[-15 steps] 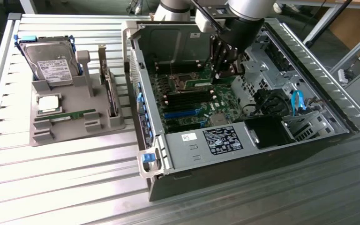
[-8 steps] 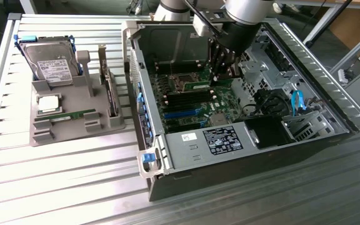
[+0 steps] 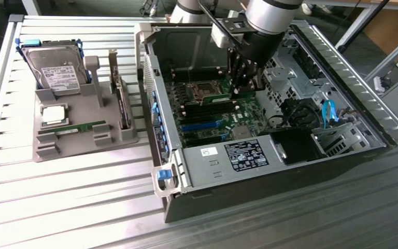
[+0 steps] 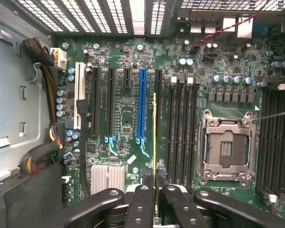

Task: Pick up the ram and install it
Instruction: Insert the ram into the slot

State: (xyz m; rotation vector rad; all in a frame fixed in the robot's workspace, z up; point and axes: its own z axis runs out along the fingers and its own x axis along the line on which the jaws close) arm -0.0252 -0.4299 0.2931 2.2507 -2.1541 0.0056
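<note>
Between the gripper's [image 4: 154, 179] pressed-in fingers [image 4: 142, 202] the ram [image 4: 154, 133] stands edge-on over the motherboard [image 4: 128, 128], pinched near its middle. It looks light, stiff and fragile, best held by its bare edges. Just beyond lie the memory slots [image 4: 180, 133], hemmed by the processor socket [image 4: 227, 145] and case wall [image 4: 14, 95].

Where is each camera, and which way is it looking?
Exterior view: off the arm, high up, looking down into the open computer case; the arm and claw show.
Wrist view: on the wrist, looking straight at the motherboard; the claw's fingers show, pinching the ram.
Both see the motherboard, its processor socket and the claw.
</note>
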